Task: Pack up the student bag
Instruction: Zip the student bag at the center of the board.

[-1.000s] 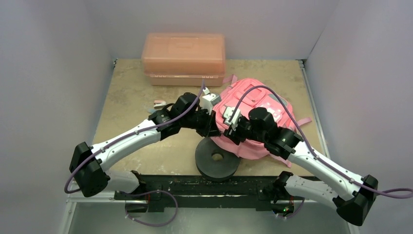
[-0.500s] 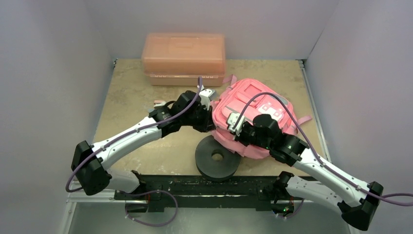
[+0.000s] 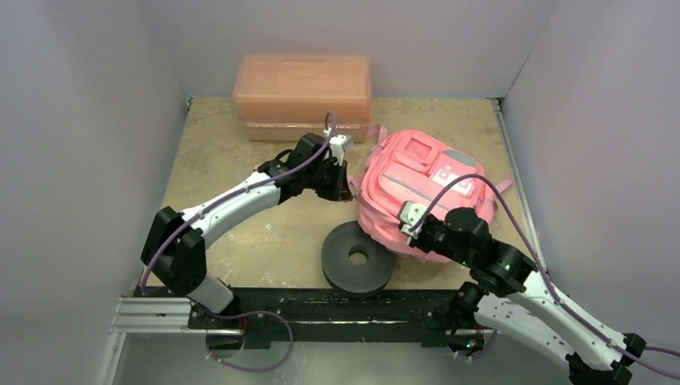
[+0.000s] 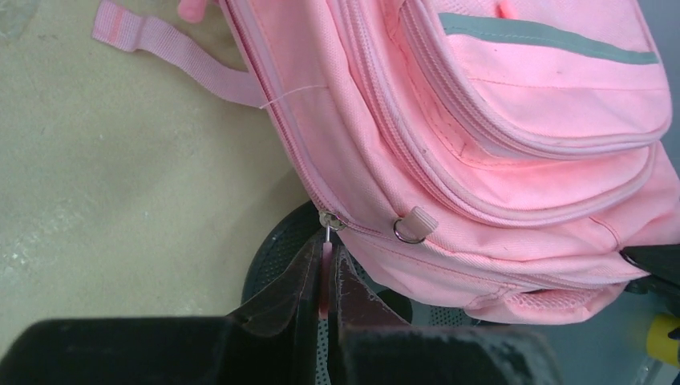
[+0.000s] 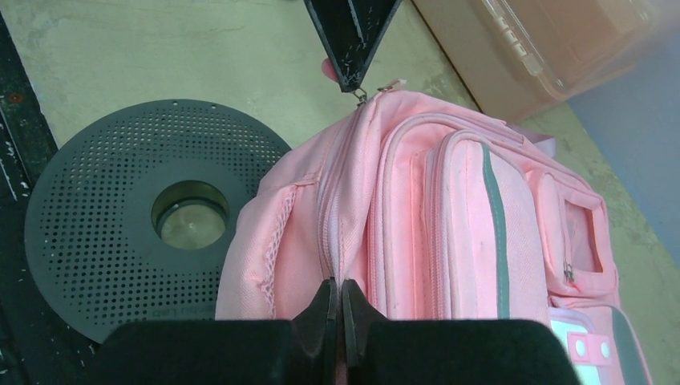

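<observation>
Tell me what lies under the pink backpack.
The backpack overlaps the edge of the black perforated disc; elsewhere it seems to rest on the tan table. Anything else beneath is hidden by the fabric.

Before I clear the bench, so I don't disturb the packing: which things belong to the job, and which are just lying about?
Job: student bag; its zipper pull, pinched by the left gripper; right gripper, shut on the bag's seam.
Lying about: salmon plastic box; black perforated disc, partly under the bag.
</observation>
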